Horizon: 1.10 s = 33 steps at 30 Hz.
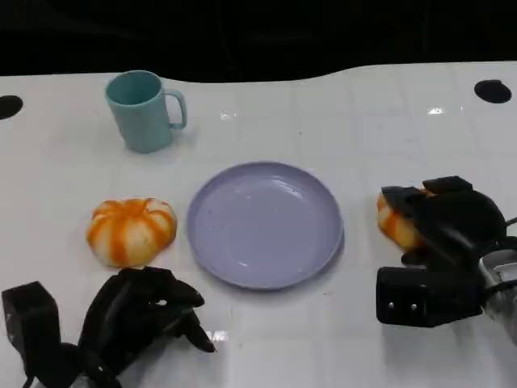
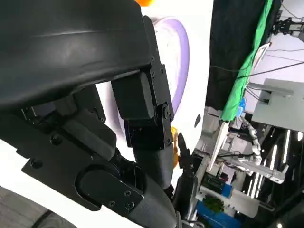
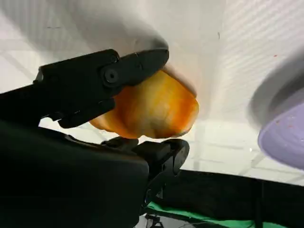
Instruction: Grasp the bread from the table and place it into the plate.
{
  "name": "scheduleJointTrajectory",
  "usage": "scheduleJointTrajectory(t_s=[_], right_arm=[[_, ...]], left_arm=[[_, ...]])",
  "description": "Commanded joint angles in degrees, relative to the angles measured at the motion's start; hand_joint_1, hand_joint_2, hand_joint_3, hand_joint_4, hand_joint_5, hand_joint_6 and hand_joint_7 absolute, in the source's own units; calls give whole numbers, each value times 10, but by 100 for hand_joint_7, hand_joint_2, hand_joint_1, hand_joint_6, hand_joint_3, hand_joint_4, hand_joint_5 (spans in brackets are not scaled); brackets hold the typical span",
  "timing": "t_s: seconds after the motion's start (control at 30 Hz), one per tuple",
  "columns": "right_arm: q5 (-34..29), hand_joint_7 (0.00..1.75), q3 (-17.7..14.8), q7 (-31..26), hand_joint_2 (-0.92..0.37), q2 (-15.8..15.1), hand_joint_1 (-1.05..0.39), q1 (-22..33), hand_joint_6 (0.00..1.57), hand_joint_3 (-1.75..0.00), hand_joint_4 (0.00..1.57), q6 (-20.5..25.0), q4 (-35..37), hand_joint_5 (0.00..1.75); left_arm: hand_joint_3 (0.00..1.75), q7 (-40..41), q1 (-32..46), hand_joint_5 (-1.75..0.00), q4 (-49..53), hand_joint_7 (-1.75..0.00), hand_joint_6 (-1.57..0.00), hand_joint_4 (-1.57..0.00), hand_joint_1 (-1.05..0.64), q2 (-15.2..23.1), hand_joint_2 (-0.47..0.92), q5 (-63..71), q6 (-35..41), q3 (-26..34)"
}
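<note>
A round orange-and-white bread (image 1: pixel 131 230) lies on the white table left of the lilac plate (image 1: pixel 266 226), which has nothing on it. A second orange bread (image 1: pixel 396 225) sits just right of the plate, and my right hand (image 1: pixel 452 226) is closing around it from the right. The right wrist view shows black fingers (image 3: pixel 109 71) on both sides of that bread (image 3: pixel 152 107), with the plate's edge (image 3: pixel 285 137) beyond. My left hand (image 1: pixel 141 315) rests near the table's front edge, below the left bread, holding nothing, with its fingers loosely bent. The left wrist view has that hand (image 2: pixel 142 118) in front of the plate (image 2: pixel 178 52).
A teal mug (image 1: pixel 144 110) stands at the back left, well away from both hands. Two dark round holes (image 1: pixel 493 90) mark the table's far corners. Bare white table lies between the plate and the front edge.
</note>
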Motion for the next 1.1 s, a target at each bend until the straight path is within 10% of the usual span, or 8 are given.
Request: scheduleJointTrajectory(t_s=[0.03, 0.13, 0.23, 0.37, 1.1], right_arm=[[19, 12, 0, -67, -90, -8, -18, -16, 100, -1, 105, -59, 36, 39], [18, 33, 6, -127, -91, -12, -11, -18, 132, -7, 99, -104, 54, 142], [18, 123, 10, -158, -85, -11, -12, -20, 94, -22, 94, -123, 69, 171], [17, 145, 16, -185, -56, -9, -11, -23, 85, -76, 92, -131, 77, 174], [95, 171, -32, -196, -25, 6, -4, 3, 78, -142, 103, -224, -75, 175]], left_arm=[[0, 7, 7, -59, -8, -21, -157, -157, -105, 7, 71, 3, 1, 0], [0, 9, 6, -60, -9, -22, -157, -157, -105, 7, 72, 3, 4, -1], [0, 6, 5, -60, -6, -22, -157, -157, -105, 8, 71, 0, 5, 0], [0, 6, 3, -60, -5, -22, -157, -157, -105, 8, 71, -2, 10, 2], [0, 4, 11, -60, -15, -22, -157, -157, -105, 7, 71, -2, 10, 0]])
